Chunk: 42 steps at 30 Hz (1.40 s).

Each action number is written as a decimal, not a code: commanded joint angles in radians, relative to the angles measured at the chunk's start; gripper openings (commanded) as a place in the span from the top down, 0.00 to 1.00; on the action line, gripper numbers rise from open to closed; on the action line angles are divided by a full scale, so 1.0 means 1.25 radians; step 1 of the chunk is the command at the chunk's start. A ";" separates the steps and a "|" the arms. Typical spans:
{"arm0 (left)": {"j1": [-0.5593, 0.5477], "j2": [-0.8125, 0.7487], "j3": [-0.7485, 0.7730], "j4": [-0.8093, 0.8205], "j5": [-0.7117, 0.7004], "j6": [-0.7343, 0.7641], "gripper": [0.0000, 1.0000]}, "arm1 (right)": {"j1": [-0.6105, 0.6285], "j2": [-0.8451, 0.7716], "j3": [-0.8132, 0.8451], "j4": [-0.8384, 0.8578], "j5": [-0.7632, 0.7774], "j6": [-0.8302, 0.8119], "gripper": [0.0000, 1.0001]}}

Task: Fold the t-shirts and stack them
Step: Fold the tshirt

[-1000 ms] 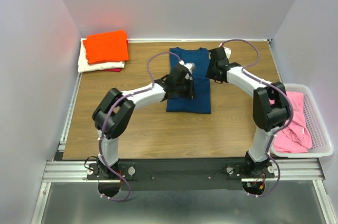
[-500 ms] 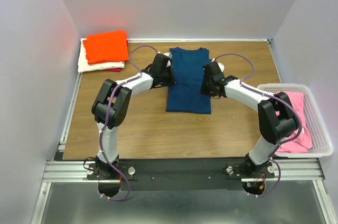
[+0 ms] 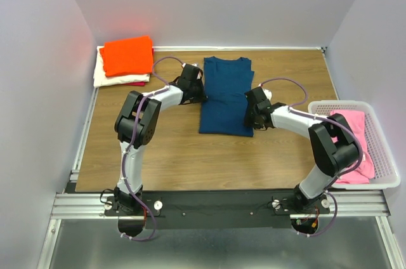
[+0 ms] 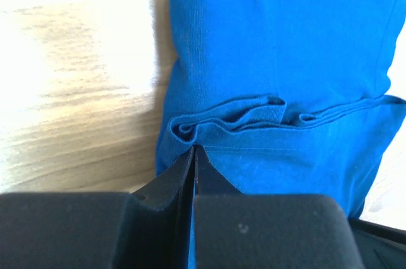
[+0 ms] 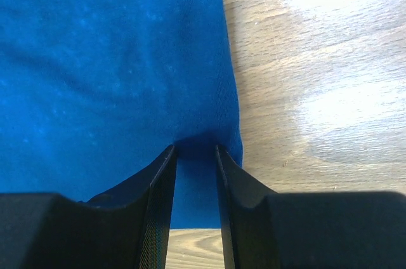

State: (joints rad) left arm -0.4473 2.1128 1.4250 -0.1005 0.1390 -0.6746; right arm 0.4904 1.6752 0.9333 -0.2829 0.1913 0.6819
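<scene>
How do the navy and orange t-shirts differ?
The navy t-shirt lies alone as a long strip; the orange t-shirt is a compact fold topping the stack in the far left corner. The left gripper grips one of the navy one's side edges and the right gripper is partly open over the cloth near the other; nothing touches the orange one. Both lie flat.

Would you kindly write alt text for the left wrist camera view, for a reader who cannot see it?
The black left gripper is pinched shut on the bunched edge of a navy blue cloth t-shirt, puckering the hem into small folds just ahead of it. The rest of the shirt lies flat on a light wooden table, which shows at the left.
</scene>
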 commanded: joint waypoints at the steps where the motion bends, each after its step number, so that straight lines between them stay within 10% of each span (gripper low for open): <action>1: 0.007 0.027 0.007 0.001 -0.011 0.001 0.91 | -0.001 -0.006 -0.034 -0.004 0.003 0.009 0.62; 11: 0.017 -0.096 -0.004 0.026 0.058 0.038 0.72 | -0.001 -0.091 -0.034 -0.011 -0.029 0.012 0.61; 24: 0.007 -0.410 -0.446 0.124 0.062 0.012 0.59 | -0.027 -0.252 -0.151 -0.022 -0.071 0.072 0.47; 42: -0.014 -0.400 -0.583 0.256 0.177 0.019 0.54 | -0.028 -0.201 -0.177 0.000 -0.082 0.102 0.48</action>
State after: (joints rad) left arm -0.4557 1.5929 0.6956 0.1783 0.3286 -0.6617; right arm 0.4580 1.4052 0.7284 -0.2890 0.1013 0.7921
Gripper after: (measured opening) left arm 0.461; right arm 0.518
